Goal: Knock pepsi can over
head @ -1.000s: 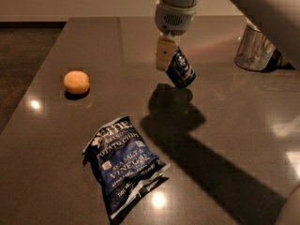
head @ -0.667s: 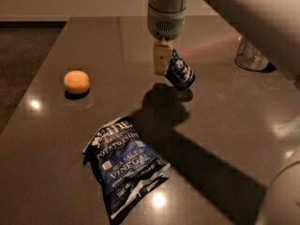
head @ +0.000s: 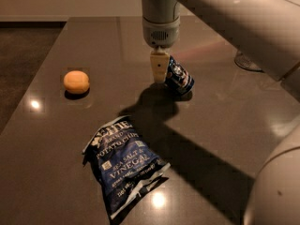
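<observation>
Gripper [head: 160, 74] upper-centre of frame, touching pepsi can [head: 180, 77]. Can tilted, not flat yet. Grip state: can't tell. Prob. setting can down on its side; next is leaving it there.

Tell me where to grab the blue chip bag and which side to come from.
Probably the crinkled seam of the chip bag at the end nearest the camera, coming down from above. The bag lies flat with a puffed middle, so only that thin edge looks pinchable. The gripper is farther back, against the tilted pepsi can.
</observation>
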